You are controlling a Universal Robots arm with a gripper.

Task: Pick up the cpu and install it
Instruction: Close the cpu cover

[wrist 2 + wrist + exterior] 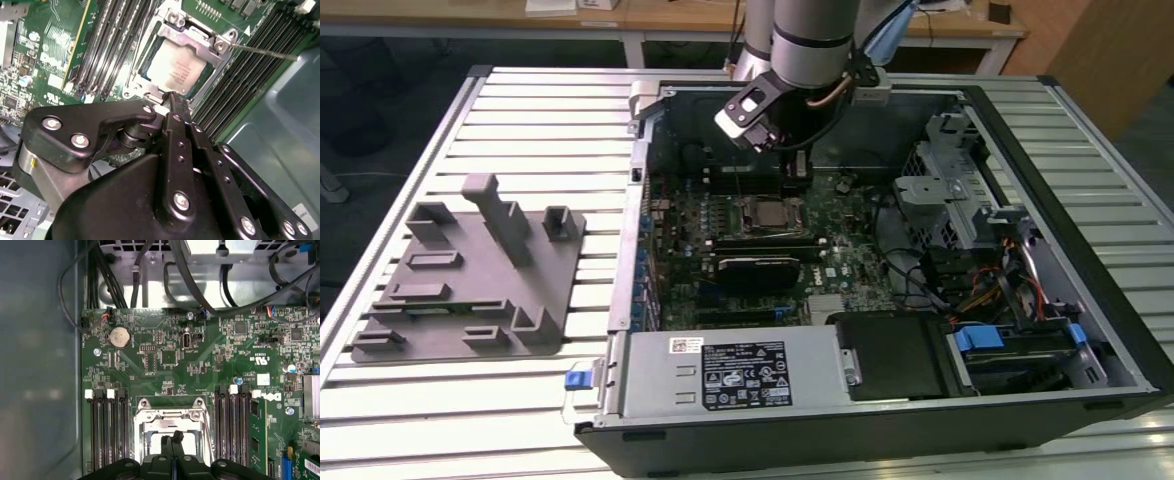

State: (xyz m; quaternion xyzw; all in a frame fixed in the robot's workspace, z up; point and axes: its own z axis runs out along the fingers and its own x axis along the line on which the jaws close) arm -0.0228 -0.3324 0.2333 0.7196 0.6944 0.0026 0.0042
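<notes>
Currently: cpu (172, 67), silvery top, seated within the metal socket frame (220, 42) on the green motherboard (45, 40), inside the open computer case (1067, 200). Gripper (173, 95): fingers pressed together, holding nothing, tips at the socket frame's edge.

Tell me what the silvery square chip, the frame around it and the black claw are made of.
The cpu looks like matte silvery metal on top, with a soft sheen. The socket frame around it looks like bare steel, given its brighter glints. The end effector is matte black, perhaps coated metal or hard plastic; its screws are shiny metal.
</notes>
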